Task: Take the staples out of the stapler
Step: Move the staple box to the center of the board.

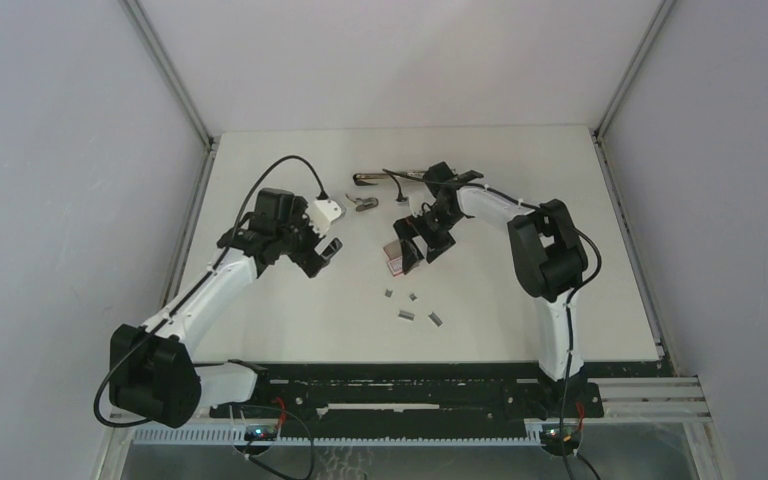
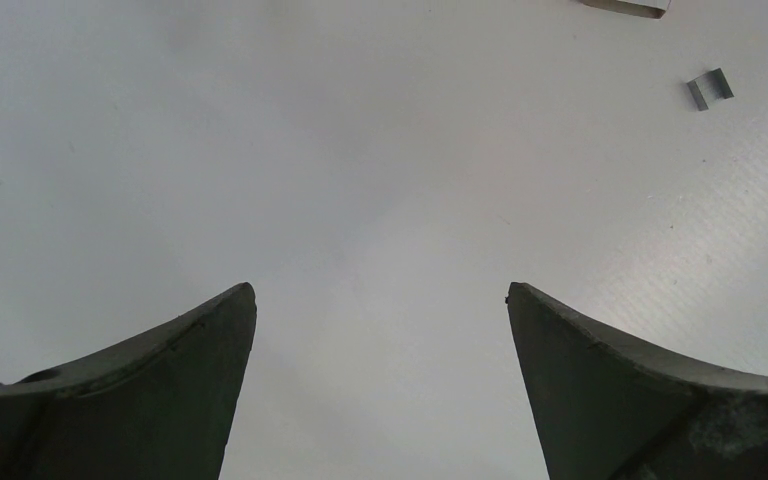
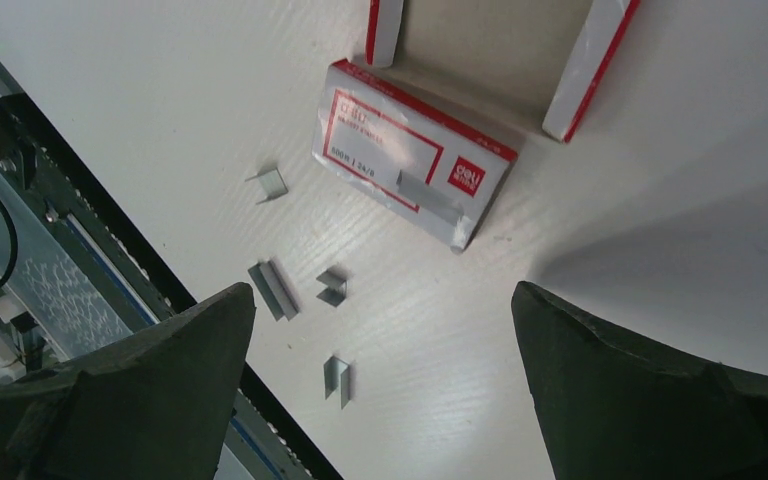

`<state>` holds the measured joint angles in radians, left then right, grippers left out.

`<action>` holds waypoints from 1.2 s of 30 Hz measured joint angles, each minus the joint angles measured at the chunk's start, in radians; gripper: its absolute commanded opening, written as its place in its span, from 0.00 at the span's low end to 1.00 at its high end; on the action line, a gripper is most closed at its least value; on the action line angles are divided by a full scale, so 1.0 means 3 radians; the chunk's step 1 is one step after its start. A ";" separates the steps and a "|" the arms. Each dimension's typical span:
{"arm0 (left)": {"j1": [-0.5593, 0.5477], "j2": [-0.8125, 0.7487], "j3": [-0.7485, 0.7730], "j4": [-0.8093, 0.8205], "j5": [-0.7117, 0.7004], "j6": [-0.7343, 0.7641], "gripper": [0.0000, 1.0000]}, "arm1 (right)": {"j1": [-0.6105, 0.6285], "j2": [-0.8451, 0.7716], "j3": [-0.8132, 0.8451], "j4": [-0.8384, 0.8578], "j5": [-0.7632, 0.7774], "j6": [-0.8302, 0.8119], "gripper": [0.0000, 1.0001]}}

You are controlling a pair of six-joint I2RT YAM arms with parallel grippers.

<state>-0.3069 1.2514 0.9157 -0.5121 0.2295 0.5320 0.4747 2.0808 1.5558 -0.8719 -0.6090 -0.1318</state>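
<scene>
Staples (image 1: 406, 315) lie loose on table (image 1: 290, 320) nr front edge, short strips, apart. Just beyond: red-white box (image 1: 395, 262). R gripper (image 1: 418, 243) over box, L gripper (image 1: 324, 252) off to side; both spread wide, empty. Risk: strips thin & flat, so fingers may skid and flick them off the edge.

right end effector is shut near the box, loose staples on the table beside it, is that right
No: the right end effector is open, not shut; the right wrist view shows it spread wide, holding nothing. The box is near it, with loose staples on the table beside it.
</scene>
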 measured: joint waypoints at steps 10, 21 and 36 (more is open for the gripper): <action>0.0168 -0.0098 -0.0013 0.0041 -0.0042 -0.0033 1.00 | 0.0154 0.0212 0.0201 0.0028 -0.0023 0.0165 1.00; 0.0627 -0.0192 -0.0013 0.0029 -0.0058 -0.0092 1.00 | 0.0628 0.0449 0.0529 0.0053 -0.0181 0.0375 1.00; 0.0853 -0.0481 -0.0179 0.0039 -0.0034 -0.0086 1.00 | 0.0903 0.1200 0.1762 0.0441 -0.0083 0.0841 1.00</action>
<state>-0.0509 1.1072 0.8619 -0.5003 0.2192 0.5060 0.7456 2.4409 2.0846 -0.7395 -0.6338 0.1204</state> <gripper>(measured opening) 0.997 0.997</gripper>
